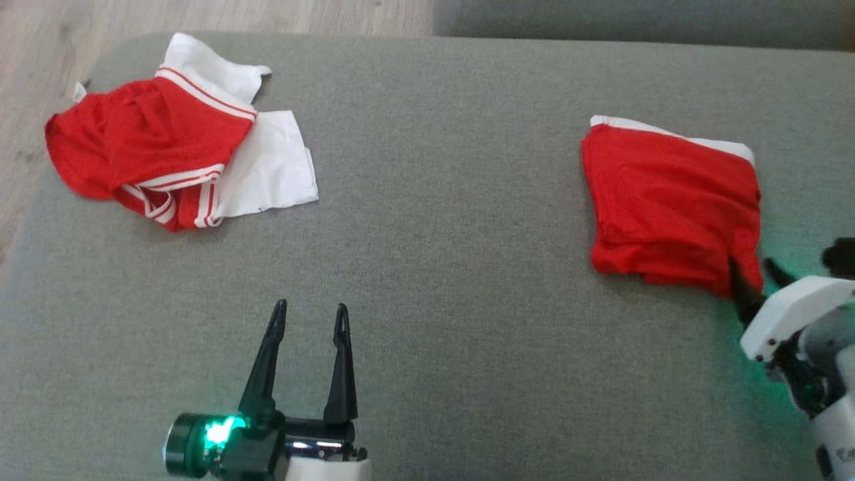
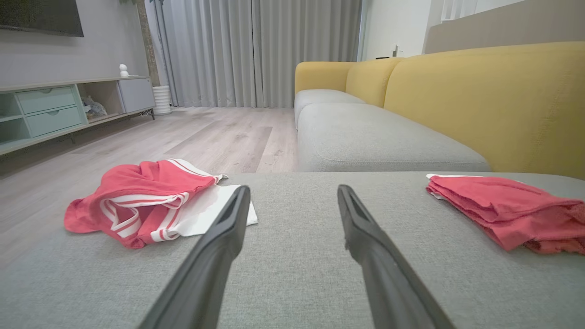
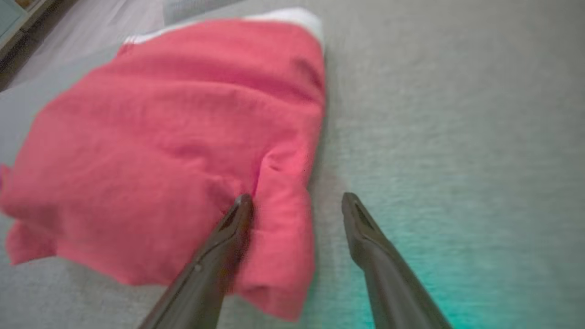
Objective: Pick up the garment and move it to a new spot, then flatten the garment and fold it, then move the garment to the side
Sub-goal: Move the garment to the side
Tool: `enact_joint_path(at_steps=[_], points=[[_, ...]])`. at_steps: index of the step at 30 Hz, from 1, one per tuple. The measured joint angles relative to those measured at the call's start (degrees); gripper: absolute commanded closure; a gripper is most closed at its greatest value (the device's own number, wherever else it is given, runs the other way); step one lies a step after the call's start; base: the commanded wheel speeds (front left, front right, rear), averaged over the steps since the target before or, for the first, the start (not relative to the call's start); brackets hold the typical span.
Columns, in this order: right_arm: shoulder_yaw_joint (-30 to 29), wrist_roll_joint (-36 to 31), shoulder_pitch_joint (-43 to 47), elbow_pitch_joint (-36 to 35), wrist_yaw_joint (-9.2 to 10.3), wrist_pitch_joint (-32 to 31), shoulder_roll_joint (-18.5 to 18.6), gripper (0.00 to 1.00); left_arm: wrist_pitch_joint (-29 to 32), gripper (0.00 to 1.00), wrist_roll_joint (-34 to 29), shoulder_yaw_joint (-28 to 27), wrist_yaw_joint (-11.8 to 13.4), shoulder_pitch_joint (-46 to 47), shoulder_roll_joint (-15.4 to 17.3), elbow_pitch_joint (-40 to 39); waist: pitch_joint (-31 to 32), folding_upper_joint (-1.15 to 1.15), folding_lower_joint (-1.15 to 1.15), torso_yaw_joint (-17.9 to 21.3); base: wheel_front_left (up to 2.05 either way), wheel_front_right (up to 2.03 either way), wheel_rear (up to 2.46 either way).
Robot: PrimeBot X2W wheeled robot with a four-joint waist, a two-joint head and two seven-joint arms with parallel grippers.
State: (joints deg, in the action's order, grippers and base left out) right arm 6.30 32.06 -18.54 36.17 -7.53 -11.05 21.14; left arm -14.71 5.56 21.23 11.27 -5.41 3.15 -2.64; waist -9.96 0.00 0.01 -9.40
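A folded red garment [image 1: 668, 200] with a white strip along its far edge lies flat on the right of the grey cushion [image 1: 454, 220]. My right gripper [image 1: 749, 264] stands open at its near right corner. In the right wrist view one finger [image 3: 228, 228] is over the red cloth [image 3: 160, 137] and the other over bare cushion, so the cloth's edge sits between them. My left gripper [image 1: 311, 307] is open and holds nothing, low over the cushion's near middle. A second red and white garment [image 1: 147, 140] lies crumpled at the far left.
The left wrist view shows my left gripper [image 2: 292, 189] between the crumpled garment [image 2: 141, 196] and the folded one [image 2: 502, 205]. Beyond the cushion are a yellow sofa back [image 2: 480, 100], wooden floor [image 2: 205, 132] and a low cabinet [image 2: 55, 109].
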Motion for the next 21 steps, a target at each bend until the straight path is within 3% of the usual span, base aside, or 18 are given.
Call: enact_joint_path(at_steps=[1, 2, 3, 8, 14, 21], points=[[1.22, 1.86, 0.0, 0.23, 0.0, -1.14, -0.07, 0.07, 0.0, 0.0, 0.01, 0.13, 0.18, 0.26, 0.01, 0.03, -0.38, 0.0, 0.0, -0.05, 0.0, 0.0, 0.0], [2.04, 3.34, -0.05, 0.1, 0.0, -1.37, 0.02, 0.57, 0.0, 0.0, 0.01, 0.23, 0.3, 0.51, 0.02, 0.13, -0.7, 0.0, 0.0, -0.02, 0.0, 0.0, 0.0], [2.57, 4.36, -0.34, -0.08, 0.0, -1.34, 0.4, 1.0, 0.0, 0.0, 0.01, 0.42, 0.43, 0.66, 0.01, 0.22, -0.92, 0.0, 0.0, 0.16, 0.0, 0.0, 0.0], [5.5, 6.83, -1.84, -1.29, 0.0, -0.48, 4.13, 1.0, 0.0, 0.0, 0.01, 0.98, 0.41, 1.27, 0.01, 0.29, -1.99, 0.0, -0.02, 2.15, 0.0, 0.0, 0.0], [5.92, 4.63, -4.86, -2.15, 0.0, -0.05, 15.29, 1.0, 0.0, 0.0, -0.02, 1.62, 0.31, 5.68, -0.01, -0.12, -5.96, 0.0, -0.01, 5.32, 0.0, 0.0, 0.0], [1.57, 2.88, -9.63, -1.69, 0.0, -0.09, 22.84, 1.0, -0.01, 0.0, -0.6, 3.16, -0.69, 12.3, -0.05, 0.58, -12.93, 0.0, 0.0, 8.97, 0.0, 0.0, 0.0]])
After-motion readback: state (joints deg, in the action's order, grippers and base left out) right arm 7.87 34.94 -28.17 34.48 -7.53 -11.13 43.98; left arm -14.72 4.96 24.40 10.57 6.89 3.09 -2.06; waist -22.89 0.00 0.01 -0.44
